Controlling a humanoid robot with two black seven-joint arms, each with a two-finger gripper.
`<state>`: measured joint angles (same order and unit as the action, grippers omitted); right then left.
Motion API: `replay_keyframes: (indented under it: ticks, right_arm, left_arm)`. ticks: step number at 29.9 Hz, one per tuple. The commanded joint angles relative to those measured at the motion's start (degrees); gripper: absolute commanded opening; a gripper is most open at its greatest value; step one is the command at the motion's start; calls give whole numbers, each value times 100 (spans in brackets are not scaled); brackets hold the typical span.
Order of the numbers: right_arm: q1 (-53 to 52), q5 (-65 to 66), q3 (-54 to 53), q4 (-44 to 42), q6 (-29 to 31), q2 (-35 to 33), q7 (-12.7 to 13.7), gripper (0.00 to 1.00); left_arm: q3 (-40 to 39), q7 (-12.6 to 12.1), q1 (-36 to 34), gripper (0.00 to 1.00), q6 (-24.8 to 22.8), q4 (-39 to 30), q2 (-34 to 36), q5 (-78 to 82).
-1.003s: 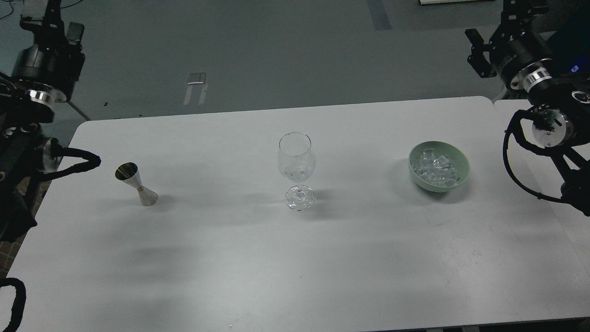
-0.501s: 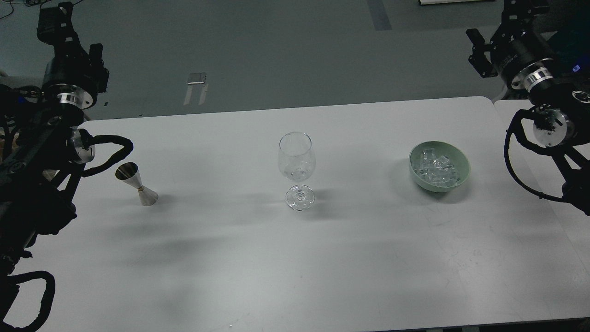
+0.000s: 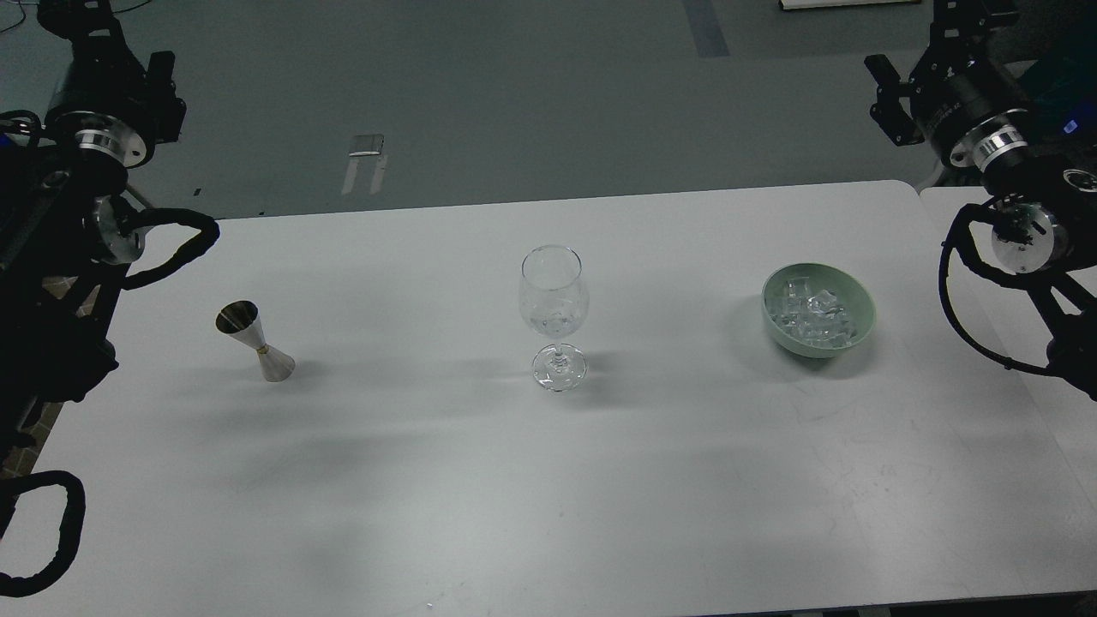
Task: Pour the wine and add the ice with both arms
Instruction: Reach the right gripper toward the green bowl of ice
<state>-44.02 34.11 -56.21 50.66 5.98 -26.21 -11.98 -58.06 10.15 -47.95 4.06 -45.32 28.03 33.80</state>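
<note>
A stemmed wine glass point(image 3: 554, 315) stands upright near the middle of the white table point(image 3: 531, 497), empty. Well to its left a steel jigger point(image 3: 253, 340) stands upright, its dark open mouth turned up. Well to the right of the glass sits a pale green bowl point(image 3: 848, 291) holding the ice point(image 3: 810, 315), a heap of small glinting cubes. Both arms are raised clear of the table and touch none of these things. The left arm point(image 3: 60, 257) rises along the left edge, its thick black links and a looped cable over the table's near-left corner, a silver ring at the wrist, and the left gripper point(image 3: 81, 17) at the top left corner, above the floor beyond the table; it is dark and partly cut off by the edge, so I cannot tell whether its fingers are spread or closed. The right arm point(image 3: 1020, 223) comes in from the right edge, bent upward past silver discs and a hanging cable loop, with the right gripper point(image 3: 951, 26) at the top right, beyond the table's far corner; its fingers are also dark, and spread wide open.
</note>
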Motion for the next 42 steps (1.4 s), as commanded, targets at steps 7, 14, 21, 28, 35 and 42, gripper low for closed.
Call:
replay_keyframes:
  ticks: [7,14,21,28,35,42]
  right_arm:
    - [16,1025,874,970,0,-981,-6,100]
    - [33,3106,1682,2068,-9,-2281,-24,100]
    - [305,5243,1939,2431,-123,-2819,-76,100]
    - [991,7433,1965,2159,-720,-2452,-120,100]
    - [1290,7646,1965,1763,-844,-1932,-182,100]
    - [1378,7663,1982,1060,-818,-1264,-270,100]
  left_arm:
    - [31,-65,-13,98,-494,-73,1,-119]
    - [31,-74,-30,98,-459,-73,-26,-110]
    - [31,-65,-31,98,-450,-73,-43,-84]
    - [23,-57,-22,98,-450,-91,-193,-75]
    - [31,-48,5,98,-459,-108,-193,-75]
    - [23,-21,5,98,-459,-108,-201,-84]
